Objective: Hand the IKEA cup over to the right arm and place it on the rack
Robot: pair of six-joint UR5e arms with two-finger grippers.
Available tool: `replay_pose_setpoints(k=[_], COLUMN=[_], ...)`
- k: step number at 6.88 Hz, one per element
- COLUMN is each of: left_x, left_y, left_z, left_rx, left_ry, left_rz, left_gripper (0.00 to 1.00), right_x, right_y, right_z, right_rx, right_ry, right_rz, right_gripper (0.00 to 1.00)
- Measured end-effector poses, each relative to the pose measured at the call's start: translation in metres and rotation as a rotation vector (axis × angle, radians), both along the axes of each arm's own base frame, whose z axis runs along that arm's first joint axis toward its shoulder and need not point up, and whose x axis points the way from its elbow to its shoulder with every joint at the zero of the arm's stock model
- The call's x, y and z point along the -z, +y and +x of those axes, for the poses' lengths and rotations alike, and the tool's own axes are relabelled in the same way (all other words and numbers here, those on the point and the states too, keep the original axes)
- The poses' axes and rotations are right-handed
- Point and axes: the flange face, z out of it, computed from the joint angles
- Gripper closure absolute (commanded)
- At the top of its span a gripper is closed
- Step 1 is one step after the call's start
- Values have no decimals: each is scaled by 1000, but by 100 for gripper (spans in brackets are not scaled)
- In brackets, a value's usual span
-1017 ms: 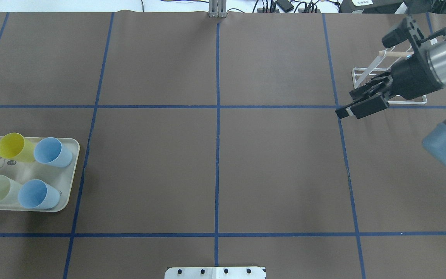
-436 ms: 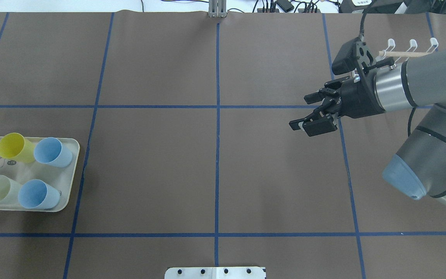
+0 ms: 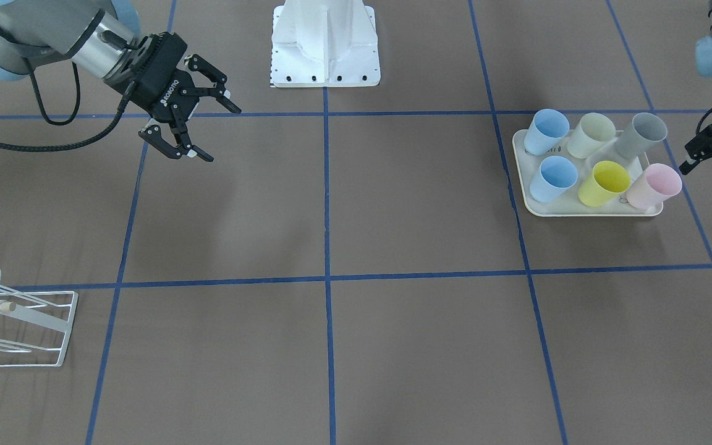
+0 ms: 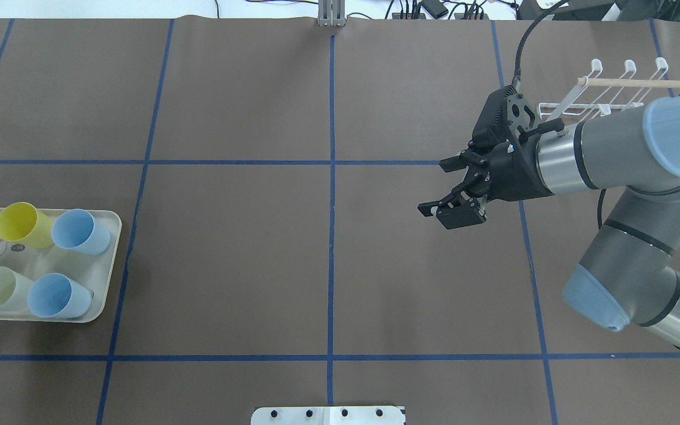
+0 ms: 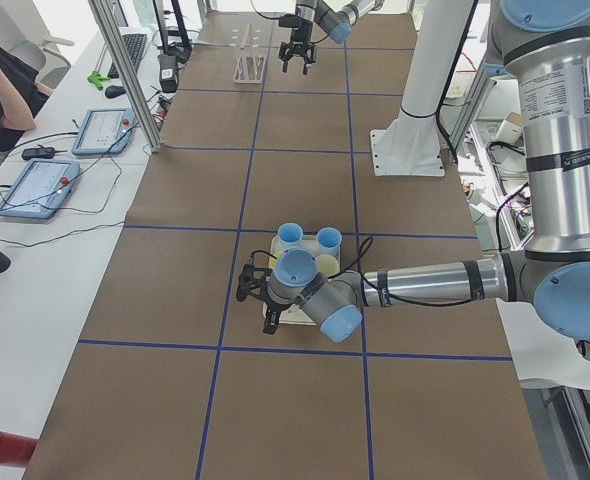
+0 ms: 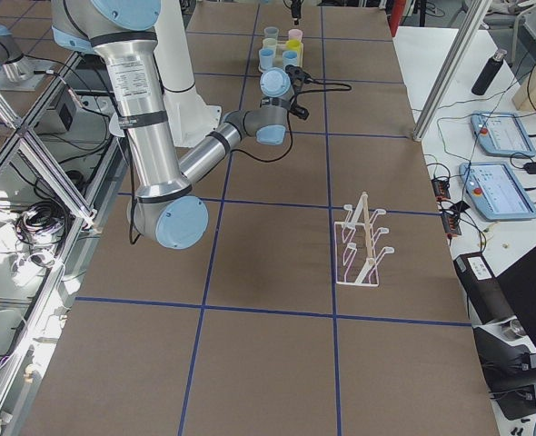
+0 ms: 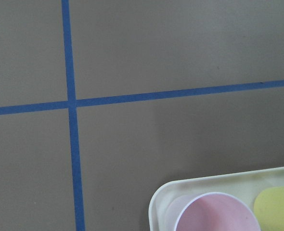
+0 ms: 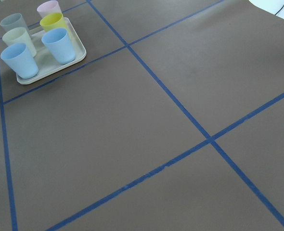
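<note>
- At the right of the overhead view, the right arm point(image 4: 611, 141) reached toward mid-table. Its right gripper point(image 4: 434, 186) was spread wide and empty, well apart from every cup.
- At upper right the rack point(image 4: 623, 82) stood behind it, partly hidden by the arm.
- At the front view's right, the tray point(image 3: 578, 212) carried six upright cups.
- The pink cup point(image 3: 656, 185) stood just beside the left gripper point(image 3: 707, 164), so the left arm was much the nearer.
- That gripper's fingers looked parted around nothing, though the frame edge cropped it. Which cup was meant could not be told.
</note>
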Motion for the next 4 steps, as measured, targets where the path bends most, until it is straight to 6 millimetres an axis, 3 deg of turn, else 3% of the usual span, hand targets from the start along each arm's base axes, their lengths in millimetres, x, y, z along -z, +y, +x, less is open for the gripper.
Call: replay_pose_setpoints(k=[2,4], left_x=[-3,-4], left_y=[0,1], left_z=[6,14], left_rx=[1,-14], left_ry=[-22,-25], left_rz=[5,5], left_gripper=[46,59], right_x=[-1,-1], right_y=[6,7], right_z=[-11,-12], right_rx=[0,1], right_ry=[3,4], right_rz=[-1,-2], right_gripper=[5,5])
